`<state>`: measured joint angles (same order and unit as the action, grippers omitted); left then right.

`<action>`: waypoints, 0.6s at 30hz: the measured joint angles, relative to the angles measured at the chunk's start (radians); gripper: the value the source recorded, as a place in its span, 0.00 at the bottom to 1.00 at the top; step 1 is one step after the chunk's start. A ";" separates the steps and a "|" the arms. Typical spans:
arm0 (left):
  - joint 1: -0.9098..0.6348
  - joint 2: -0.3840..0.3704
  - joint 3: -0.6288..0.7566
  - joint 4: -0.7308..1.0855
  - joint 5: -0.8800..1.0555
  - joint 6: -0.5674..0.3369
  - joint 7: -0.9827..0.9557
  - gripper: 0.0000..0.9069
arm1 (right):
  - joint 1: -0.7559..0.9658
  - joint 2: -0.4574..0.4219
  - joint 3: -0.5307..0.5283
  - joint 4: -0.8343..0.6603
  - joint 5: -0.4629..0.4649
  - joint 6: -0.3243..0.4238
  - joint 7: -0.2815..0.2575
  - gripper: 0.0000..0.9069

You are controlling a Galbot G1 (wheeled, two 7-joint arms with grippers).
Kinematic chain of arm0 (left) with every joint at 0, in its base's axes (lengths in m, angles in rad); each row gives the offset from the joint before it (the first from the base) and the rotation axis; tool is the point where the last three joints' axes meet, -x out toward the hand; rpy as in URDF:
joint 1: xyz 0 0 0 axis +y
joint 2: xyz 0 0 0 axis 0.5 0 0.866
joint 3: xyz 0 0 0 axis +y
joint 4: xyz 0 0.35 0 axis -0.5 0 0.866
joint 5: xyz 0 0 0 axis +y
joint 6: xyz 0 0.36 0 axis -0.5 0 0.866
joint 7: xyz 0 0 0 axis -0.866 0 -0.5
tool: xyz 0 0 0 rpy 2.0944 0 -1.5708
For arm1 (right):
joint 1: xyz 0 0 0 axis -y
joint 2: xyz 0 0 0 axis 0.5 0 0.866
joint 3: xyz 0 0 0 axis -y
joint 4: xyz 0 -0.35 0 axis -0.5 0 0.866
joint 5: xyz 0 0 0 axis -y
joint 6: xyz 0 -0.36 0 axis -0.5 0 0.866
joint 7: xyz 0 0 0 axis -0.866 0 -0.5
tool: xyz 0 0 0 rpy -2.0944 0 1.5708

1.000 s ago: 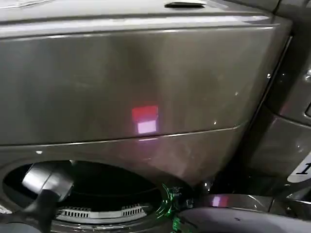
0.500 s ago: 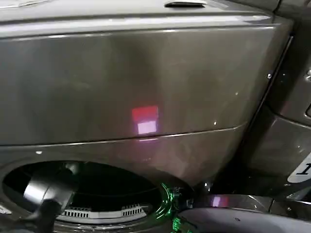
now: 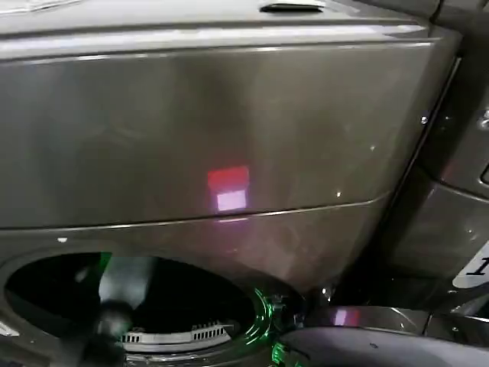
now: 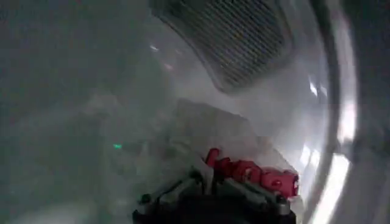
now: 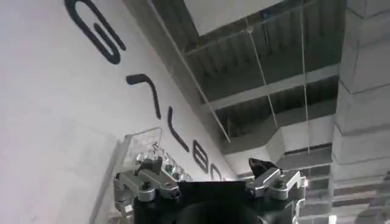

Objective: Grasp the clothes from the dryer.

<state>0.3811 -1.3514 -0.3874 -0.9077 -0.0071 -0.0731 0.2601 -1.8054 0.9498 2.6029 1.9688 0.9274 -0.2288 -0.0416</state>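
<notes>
**Left arm inside the drum, clothes at the gripper**

Your left gripper (image 4: 213,192) is deep in the dryer (image 3: 229,138), fingers nearly closed on the clothes (image 4: 244,152) on the drum wall, red patch lying crosswise. Grip unconfirmed. Your right gripper (image 5: 210,182) hangs open, empty, beneath ceiling ducts.

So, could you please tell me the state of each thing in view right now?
Bronze-grey metal dryer: porthole open, red light lit.
White-grey clothes with red patch: lying inside the drum, between the left claw's fingertips.
Left claw: inside the drum, nearly closed, at the clothes.
Right claw: open, empty, pointing ceilingward.
</notes>
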 measured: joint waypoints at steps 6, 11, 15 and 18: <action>0.139 -0.040 -0.048 -0.179 -0.097 -0.048 -0.179 0.00 | 0.003 0.002 0.006 0.000 -0.013 0.009 -0.003 1.00; 0.219 -0.066 -0.064 -0.269 -0.106 -0.078 -0.255 0.00 | -0.005 0.001 0.008 -0.001 -0.006 0.027 -0.003 1.00; 0.250 -0.072 -0.073 -0.315 -0.111 -0.081 -0.283 0.00 | -0.006 0.000 0.009 0.000 -0.005 0.037 -0.006 1.00; 0.263 -0.075 -0.083 -0.338 -0.112 -0.075 -0.297 0.00 | -0.009 -0.002 0.010 0.003 -0.004 0.041 -0.007 1.00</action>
<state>0.6440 -1.4267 -0.4700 -1.2452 -0.1189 -0.1483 -0.0365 -1.8141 0.9478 2.6132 1.9716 0.9236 -0.1880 -0.0486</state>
